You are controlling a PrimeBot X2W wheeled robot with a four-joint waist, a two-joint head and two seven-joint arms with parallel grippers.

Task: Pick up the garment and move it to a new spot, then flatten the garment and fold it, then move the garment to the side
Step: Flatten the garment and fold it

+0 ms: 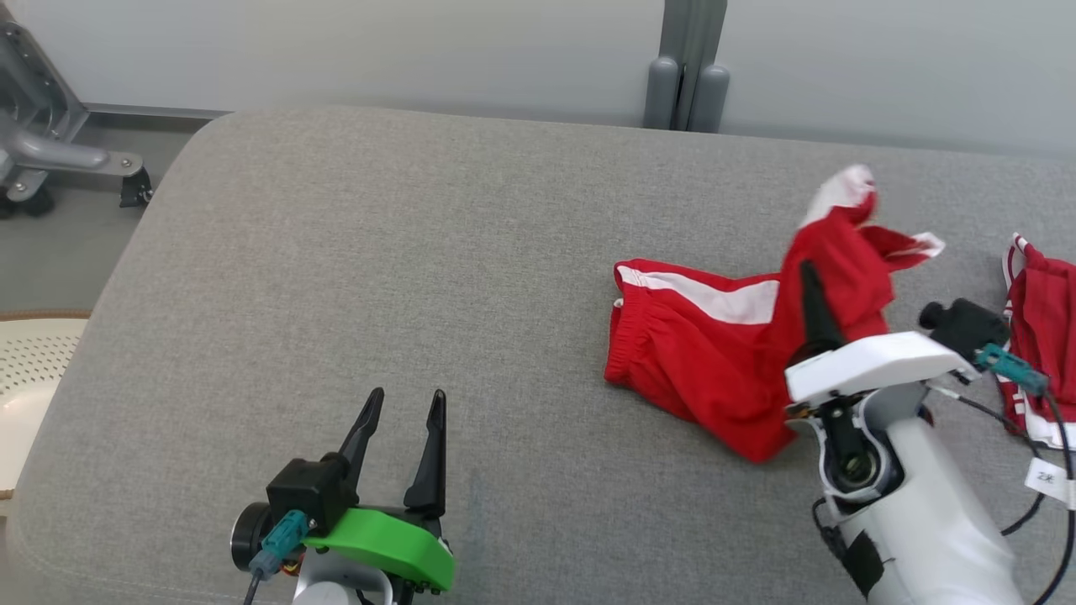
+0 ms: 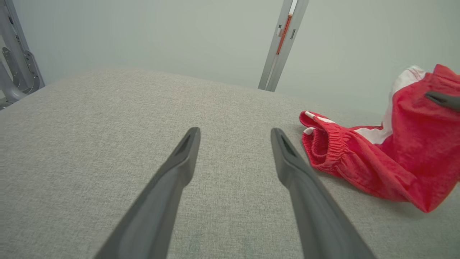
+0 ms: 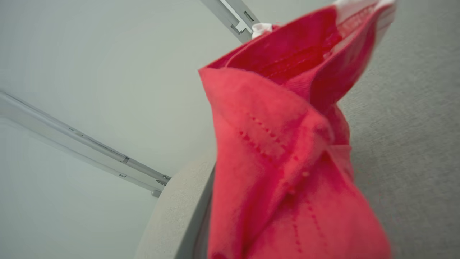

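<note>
The garment [image 1: 706,353] is a pair of red shorts with a white side stripe, on the right half of the grey cushion [image 1: 378,277]. Its waistband end lies on the cushion, while the other end is pulled up in a peak. My right gripper [image 1: 811,277] is shut on that raised part, one dark finger showing against the cloth. In the right wrist view the red fabric [image 3: 273,144] hangs bunched close to the camera and hides the fingers. My left gripper [image 1: 408,395] stands open near the front left, nothing between its fingers, with the garment [image 2: 395,165] off to its right.
A second red and white piece of cloth [image 1: 1042,336] lies at the cushion's right edge, beside my right wrist. A grey post [image 1: 685,76] stands behind the cushion. A wheeled metal base [image 1: 50,151] and a pale perforated object [image 1: 29,378] sit off the left edge.
</note>
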